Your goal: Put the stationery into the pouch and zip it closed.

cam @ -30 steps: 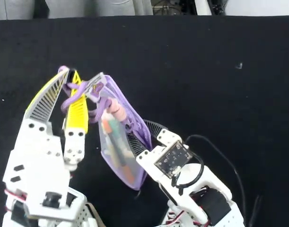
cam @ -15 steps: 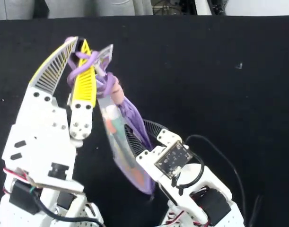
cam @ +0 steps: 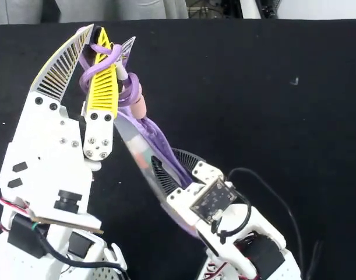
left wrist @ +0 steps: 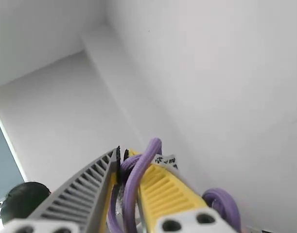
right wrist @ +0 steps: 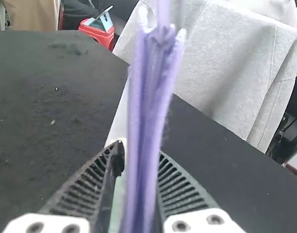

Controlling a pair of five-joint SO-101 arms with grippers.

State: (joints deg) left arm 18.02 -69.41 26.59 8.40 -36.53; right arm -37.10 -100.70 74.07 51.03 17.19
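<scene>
Pinched at the lower end of the pouch (cam: 144,139) by the right gripper (cam: 173,166), with curved, black ribbed fingers closed flat on the soft purple fabric. Clamped at the pouch's upper end by the left gripper (cam: 96,34): one finger bright yellow, the other pale with dark slots, both tapering to a point and shut on the glossy purple cord (cam: 103,55) that loops and twists around them. Just beside the cord, a small stiff printed tag (cam: 126,45). Stretched long and narrow between the two grips, slanting over the matte black table (cam: 253,87).

Clear film on one face of the pouch, purple cloth along the edge. Through the film, the stationery (cam: 140,153) as faint red and green streaks, plus a rounded pinkish piece (cam: 138,107) at the pouch's upper end, near the cord. Cannot tell whether zipped shut.

From the left wrist view, a look up past the cord (left wrist: 138,170) and tag (left wrist: 165,160) at the tips of the left gripper (left wrist: 120,156) to a smooth white wall (left wrist: 211,73).

From the right wrist view, the pouch (right wrist: 148,97) edge-on as a thin band of lilac folds rising out of the closed right gripper (right wrist: 138,158). Beyond the pouch's far end, the speckled table (right wrist: 41,87), a grey cloth (right wrist: 226,73) and a red object (right wrist: 97,29).
</scene>
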